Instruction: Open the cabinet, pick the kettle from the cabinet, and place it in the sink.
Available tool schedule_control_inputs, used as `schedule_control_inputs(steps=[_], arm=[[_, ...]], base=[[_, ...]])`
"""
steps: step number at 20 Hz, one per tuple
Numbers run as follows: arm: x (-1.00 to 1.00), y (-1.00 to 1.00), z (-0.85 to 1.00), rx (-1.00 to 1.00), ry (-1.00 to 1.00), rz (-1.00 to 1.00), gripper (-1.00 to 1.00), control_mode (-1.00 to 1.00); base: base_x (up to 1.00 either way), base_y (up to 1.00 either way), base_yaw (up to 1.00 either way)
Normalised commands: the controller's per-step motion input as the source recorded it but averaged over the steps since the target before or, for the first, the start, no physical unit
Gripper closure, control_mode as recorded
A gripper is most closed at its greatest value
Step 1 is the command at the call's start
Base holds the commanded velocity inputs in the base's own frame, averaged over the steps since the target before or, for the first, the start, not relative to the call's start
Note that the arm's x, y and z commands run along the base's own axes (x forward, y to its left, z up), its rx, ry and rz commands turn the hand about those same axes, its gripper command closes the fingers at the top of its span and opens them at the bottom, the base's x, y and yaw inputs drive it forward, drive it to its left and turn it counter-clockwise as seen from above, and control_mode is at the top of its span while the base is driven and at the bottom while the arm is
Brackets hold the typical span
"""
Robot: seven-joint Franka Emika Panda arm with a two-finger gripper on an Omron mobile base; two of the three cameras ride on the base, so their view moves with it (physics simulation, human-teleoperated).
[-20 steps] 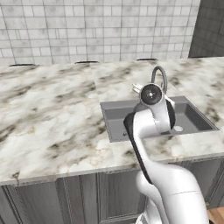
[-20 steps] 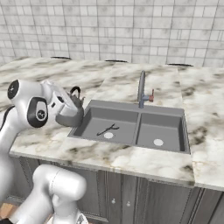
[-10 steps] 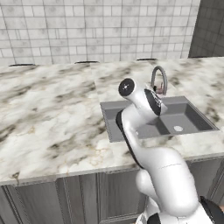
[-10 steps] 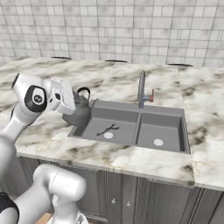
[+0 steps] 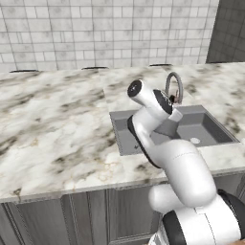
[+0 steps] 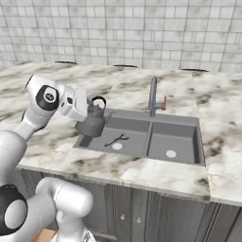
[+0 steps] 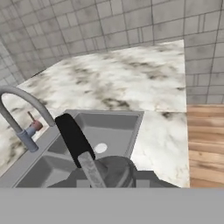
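Observation:
The small dark grey kettle (image 6: 91, 124) is held by its upper body in my gripper (image 6: 88, 108), which is shut on it. It hovers over the left rim of the sink (image 6: 182, 158), roughly upright with its spout toward the basin. In the hand view the kettle's lid (image 7: 114, 171) and black handle (image 7: 73, 138) sit just under the hand, with the sink's basin (image 7: 111, 130) and the faucet (image 7: 22, 114) beyond. From the left base view my arm covers the kettle, and the sink (image 5: 210, 131) lies behind it. The cabinet under the counter is in view.
A grey gooseneck faucet (image 6: 153, 97) with a red lever stands at the back of the sink. A small dark utensil (image 6: 116, 140) lies in the left basin. Marble counter (image 6: 142, 172) surrounds the sink, with a tiled wall (image 6: 142, 33) behind. Wooden floor (image 7: 204, 144) lies past the counter's end.
My arm has swung toward the sink with the kettle in its grip. The kettle has shifted a little to the right and slightly lower, from over the counter to over the sink's left rim.

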Motion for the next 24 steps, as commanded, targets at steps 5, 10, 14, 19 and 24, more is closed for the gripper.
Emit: schedule_control_inputs(steps=[5, 10, 14, 19, 24], arm=[[0.14, -0.17, -0.26, -0.08, 0.01, 0.00, 1.00, -1.00], [0.17, -0.09, -0.32, -0.10, -0.01, 0.03, 1.00, -1.00], [0.26, -0.09, -0.12, -0.01, 0.02, 0.02, 1.00, -1.00], [0.26, -0.05, -0.12, 0.00, 0.00, 0.06, 1.00, -1.00], [0.28, -0.10, -0.10, 0.00, 0.04, 0.01, 1.00, -1.00]], base=[[0.00, 0.00, 0.00], [0.00, 0.00, 0.00], [0.00, 0.00, 0.00], [0.00, 0.00, 0.00], [0.00, 0.00, 0.00]])
